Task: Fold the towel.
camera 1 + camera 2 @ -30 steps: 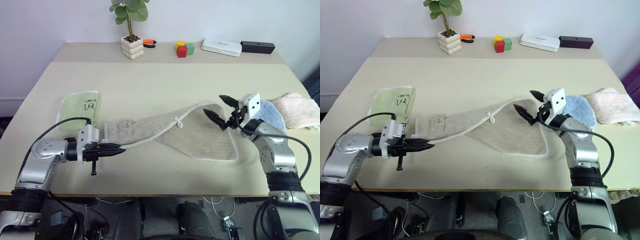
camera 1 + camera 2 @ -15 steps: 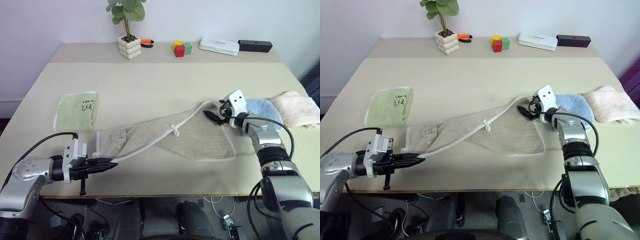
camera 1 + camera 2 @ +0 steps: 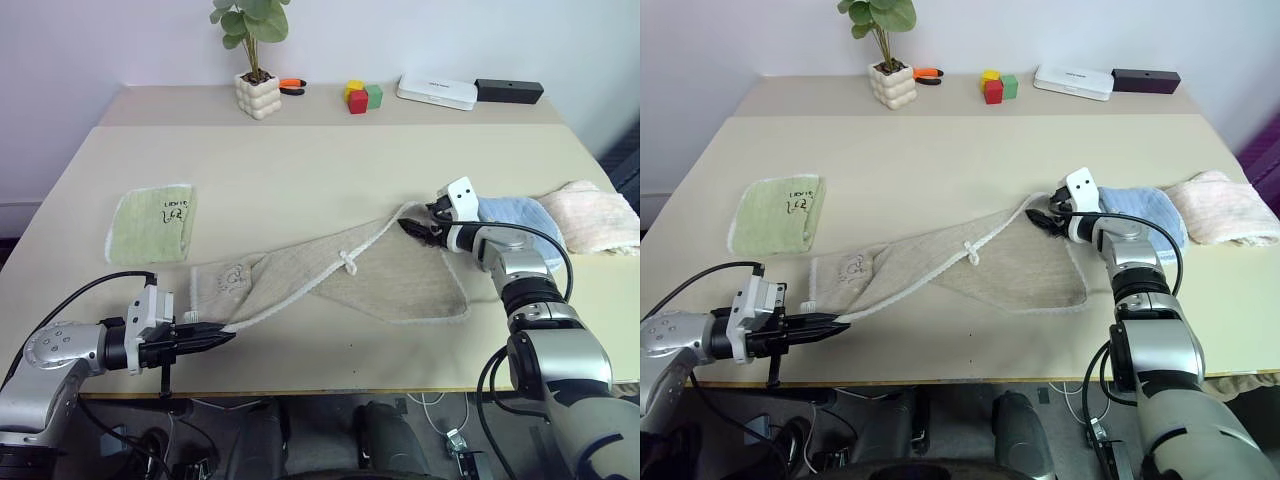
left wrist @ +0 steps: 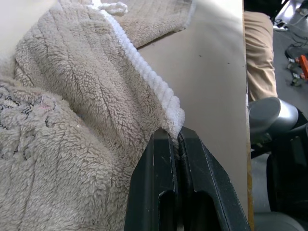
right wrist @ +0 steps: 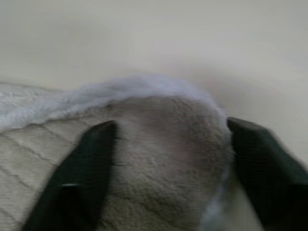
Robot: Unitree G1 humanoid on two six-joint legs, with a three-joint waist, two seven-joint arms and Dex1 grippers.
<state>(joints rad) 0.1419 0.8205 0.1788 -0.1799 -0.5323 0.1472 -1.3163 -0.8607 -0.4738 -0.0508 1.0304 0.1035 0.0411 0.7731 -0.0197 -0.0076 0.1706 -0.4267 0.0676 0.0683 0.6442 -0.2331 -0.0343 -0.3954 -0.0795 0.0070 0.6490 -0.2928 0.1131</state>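
The beige towel lies stretched across the near counter, its near-left corner pinched in the closed left pincer, while the right pincer straddles its far-right corner, fingers apart.

Beige table; pale wall behind

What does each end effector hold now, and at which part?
The left end effector is shut on the towel, pinching its white corded edge at a corner. The right end effector straddles the far corner, fingers apart, not yet gripping.
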